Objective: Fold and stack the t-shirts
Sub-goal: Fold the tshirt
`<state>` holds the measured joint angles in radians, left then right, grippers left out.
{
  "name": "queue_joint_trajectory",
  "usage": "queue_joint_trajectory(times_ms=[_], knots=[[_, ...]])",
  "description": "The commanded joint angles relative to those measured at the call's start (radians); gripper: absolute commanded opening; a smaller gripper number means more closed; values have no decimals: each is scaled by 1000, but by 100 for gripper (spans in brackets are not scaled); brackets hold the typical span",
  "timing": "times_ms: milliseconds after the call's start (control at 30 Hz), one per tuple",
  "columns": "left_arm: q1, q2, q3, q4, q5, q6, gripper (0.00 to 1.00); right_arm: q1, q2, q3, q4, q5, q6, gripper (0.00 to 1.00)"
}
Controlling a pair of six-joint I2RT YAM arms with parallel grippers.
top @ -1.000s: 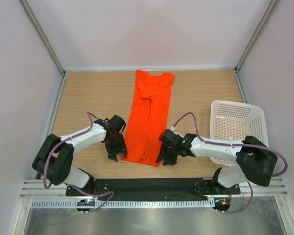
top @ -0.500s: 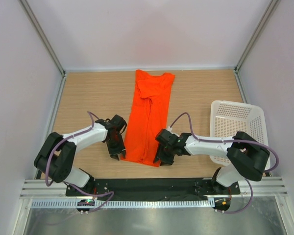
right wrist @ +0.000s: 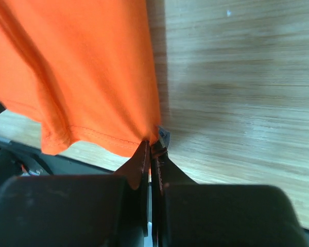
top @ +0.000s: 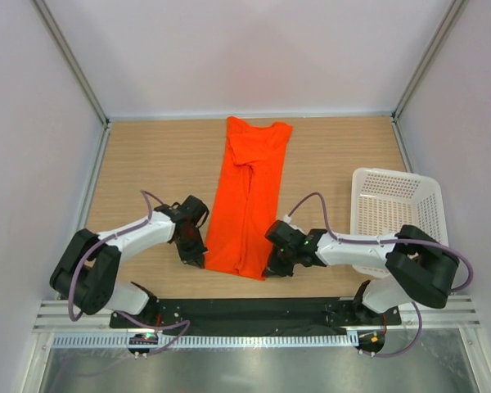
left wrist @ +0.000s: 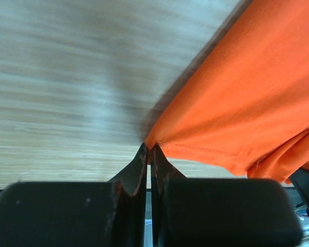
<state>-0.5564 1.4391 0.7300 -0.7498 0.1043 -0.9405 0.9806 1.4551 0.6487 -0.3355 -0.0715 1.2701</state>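
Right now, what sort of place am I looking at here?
Probably a robotics lab test cell, not a home: a left arm and right arm bolted to a black base plate, plain white panel walls boxing in a wooden table, and an orange-red t-shirt and white lattice basket as props.

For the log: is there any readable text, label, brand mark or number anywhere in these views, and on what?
No legible text in any view.
t-shirt: plain orange-red, no print or visible tag.
white basket: no label showing.
base rail: small fittings and lit spots, too small to read if they carry any marking.
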Motion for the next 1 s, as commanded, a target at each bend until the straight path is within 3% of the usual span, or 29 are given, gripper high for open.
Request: queue_joint_trajectory(times_ms=[0, 333, 533, 667, 733, 967], knots=[[-5, -101, -78, 29, 7, -50, 0, 6, -68, -125, 42, 19, -31, 1], [-62, -290, -264, 202, 98, -218, 0, 13, -255, -299, 132, -2, -60, 1], [-140, -428, -293, 199, 72, -330, 0, 10, -427, -302, 17, 44, -77, 1], [-142, -439, -154, 83, -26, -313, 0, -40, -425, -172, -91, 64, -158, 1], [-128, -372, -25, 32, -44, -258, 0, -97, -389, -81, -144, 33, -207, 1], [9, -67, 324, -92, -14, -49, 0, -439, -187, 219, -224, -138, -490, 1]])
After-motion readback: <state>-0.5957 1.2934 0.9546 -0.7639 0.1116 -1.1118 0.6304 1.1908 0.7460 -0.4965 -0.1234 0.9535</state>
